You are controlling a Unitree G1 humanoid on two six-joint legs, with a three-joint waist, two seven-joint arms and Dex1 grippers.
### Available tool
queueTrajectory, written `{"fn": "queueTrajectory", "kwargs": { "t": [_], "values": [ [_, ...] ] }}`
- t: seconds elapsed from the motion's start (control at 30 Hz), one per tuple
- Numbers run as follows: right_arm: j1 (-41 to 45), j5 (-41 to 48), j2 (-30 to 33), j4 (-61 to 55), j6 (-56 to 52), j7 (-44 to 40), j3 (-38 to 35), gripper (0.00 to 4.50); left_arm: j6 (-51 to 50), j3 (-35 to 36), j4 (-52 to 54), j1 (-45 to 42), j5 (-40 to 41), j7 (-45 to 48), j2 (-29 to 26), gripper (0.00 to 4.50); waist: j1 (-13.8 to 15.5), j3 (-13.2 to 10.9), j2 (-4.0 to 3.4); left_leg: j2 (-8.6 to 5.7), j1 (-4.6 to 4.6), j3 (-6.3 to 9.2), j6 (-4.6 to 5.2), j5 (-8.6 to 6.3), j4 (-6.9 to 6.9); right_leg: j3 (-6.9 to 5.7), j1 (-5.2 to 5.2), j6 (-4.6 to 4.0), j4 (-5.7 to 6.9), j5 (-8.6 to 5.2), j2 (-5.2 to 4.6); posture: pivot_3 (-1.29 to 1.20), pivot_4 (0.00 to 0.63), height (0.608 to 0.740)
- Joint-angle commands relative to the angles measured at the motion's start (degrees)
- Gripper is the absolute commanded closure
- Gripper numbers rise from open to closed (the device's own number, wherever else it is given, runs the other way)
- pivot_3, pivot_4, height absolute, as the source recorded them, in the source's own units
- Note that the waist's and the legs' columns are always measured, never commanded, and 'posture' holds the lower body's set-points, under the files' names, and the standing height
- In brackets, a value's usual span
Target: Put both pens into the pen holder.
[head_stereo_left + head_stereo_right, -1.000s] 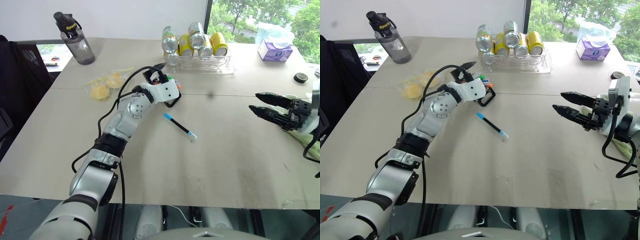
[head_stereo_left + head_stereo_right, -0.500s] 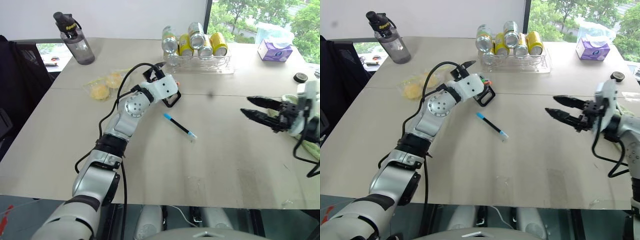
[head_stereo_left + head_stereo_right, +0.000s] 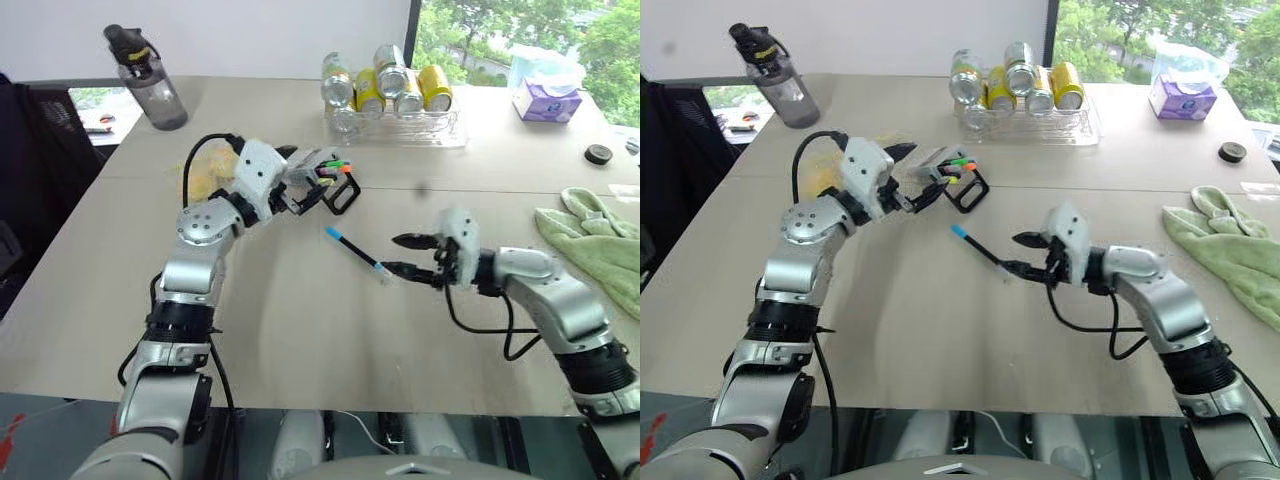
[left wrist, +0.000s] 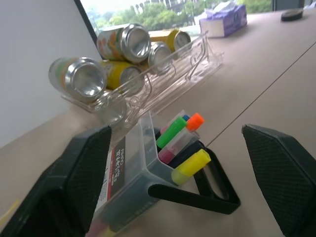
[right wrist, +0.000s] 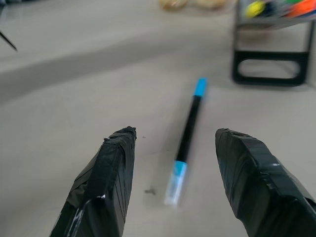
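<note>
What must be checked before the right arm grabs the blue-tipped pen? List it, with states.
1. Pen lying free on the table: ok.
2. Right gripper, jaws open: ok.
3. Pen lined up between those jaws: ok.
4. Holder standing upright: not ok, tipped over.
5. Left gripper gripping the holder: not ok, jaws open beside it.
6. Second pen already in holder: cannot tell.

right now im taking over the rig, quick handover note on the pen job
Left gripper: jaws open, just short of the pen holder, which lies tipped with markers in it.
Right gripper: jaws open, empty, lined up on the blue-ended pen, flat on the table.
Done: blue-ended pen not yet in the holder.
Left: grasp this pen, drop it in; second pen not located.
</note>
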State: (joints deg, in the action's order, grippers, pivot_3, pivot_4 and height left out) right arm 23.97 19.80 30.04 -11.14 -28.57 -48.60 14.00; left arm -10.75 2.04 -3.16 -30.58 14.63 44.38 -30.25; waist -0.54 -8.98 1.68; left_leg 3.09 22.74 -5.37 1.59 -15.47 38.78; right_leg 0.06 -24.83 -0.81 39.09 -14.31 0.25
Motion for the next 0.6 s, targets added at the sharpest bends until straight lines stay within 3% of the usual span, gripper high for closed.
{"fn": "queueTrajectory", "kwargs": {
  "t": [0.03, 0.13, 0.2, 0.43, 0.53, 0.57, 0.6],
  "values": [
    [1.25, -2.23, -2.98, -1.22, -0.98, 2.42, 2.72, 1.74, -12.07, 3.18, 13.07, 8.06, 9.24, 9.36, -9.21, 0.11, -0.46, 0.04, 0.08, 0.0, 0.01, 0.0, 0.0, 0.0, 0.0, -0.06, 0.0, 0.0, -0.01, 0.0, -0.03, 0.0, 0.15, 0.74],
    [1.12, -6.24, -5.34, 0.2, -2.06, 5.56, 5.69, 1.74, -19.47, 5.21, 19.49, 16.49, 12.78, 13.53, -17.8, 0.11, -1.18, 0.04, 0.07, 0.06, -0.03, 0.0, 0.0, 0.0, -0.03, -0.05, -0.04, -0.02, 0.02, -0.01, -0.02, 0.0, 0.15, 0.74],
    [1.05, -8.84, -6.98, 1.64, -2.89, 8.84, 6.42, 1.74, -21.27, 7.12, 21.62, 20.27, 13.96, 14.07, -20.73, 0.11, -0.87, 0.04, 0.07, 0.04, -0.04, 0.04, 0.0, 0.0, -0.1, -0.18, -0.03, -0.02, 0.02, -0.01, -0.1, 0.0, 0.15, 0.74],
    [-0.52, -12.35, -6.39, 2.87, -6.81, 11.02, 6.57, 1.74, -24.21, 9.58, 25.76, 23.42, 16.93, 14.07, -22.47, 0.11, 0.13, 0.07, 0.1, -0.07, -0.03, 0.22, 0.04, -0.01, 0.14, -0.39, 0.16, -0.02, 0.04, -0.01, -0.25, 0.0, 0.15, 0.74],
    [-1.42, -12.17, -6.88, 1.66, -7.37, 11.47, 6.23, 3.17, -23.95, 8.97, 25.22, 22.83, 16.63, 14.41, -22.7, 0.0, -0.08, 0.07, 0.09, -0.08, -0.06, 0.24, 0.04, -0.01, 0.16, -0.41, 0.15, -0.03, 0.16, -0.02, -0.24, 0.0, 0.15, 0.74],
    [-1.57, -11.91, -7.24, 1.44, -7.63, 11.76, 5.92, 3.48, -23.85, 8.7, 24.91, 22.46, 16.48, 14.57, -22.73, 0.0, -0.12, 0.07, 0.09, -0.07, -0.06, 0.25, 0.04, -0.01, 0.16, -0.41, 0.15, -0.03, 0.18, -0.02, -0.23, 0.0, 0.15, 0.74],
    [-1.67, -11.62, -7.59, 1.3, -8.03, 12.08, 5.56, 3.48, -23.76, 8.45, 24.63, 22.07, 16.33, 14.68, -22.71, 0.0, -0.13, 0.07, 0.1, -0.07, -0.07, 0.26, 0.04, -0.01, 0.16, -0.41, 0.14, -0.04, 0.23, -0.02, -0.22, 0.0, 0.15, 0.74]
  ]
}}
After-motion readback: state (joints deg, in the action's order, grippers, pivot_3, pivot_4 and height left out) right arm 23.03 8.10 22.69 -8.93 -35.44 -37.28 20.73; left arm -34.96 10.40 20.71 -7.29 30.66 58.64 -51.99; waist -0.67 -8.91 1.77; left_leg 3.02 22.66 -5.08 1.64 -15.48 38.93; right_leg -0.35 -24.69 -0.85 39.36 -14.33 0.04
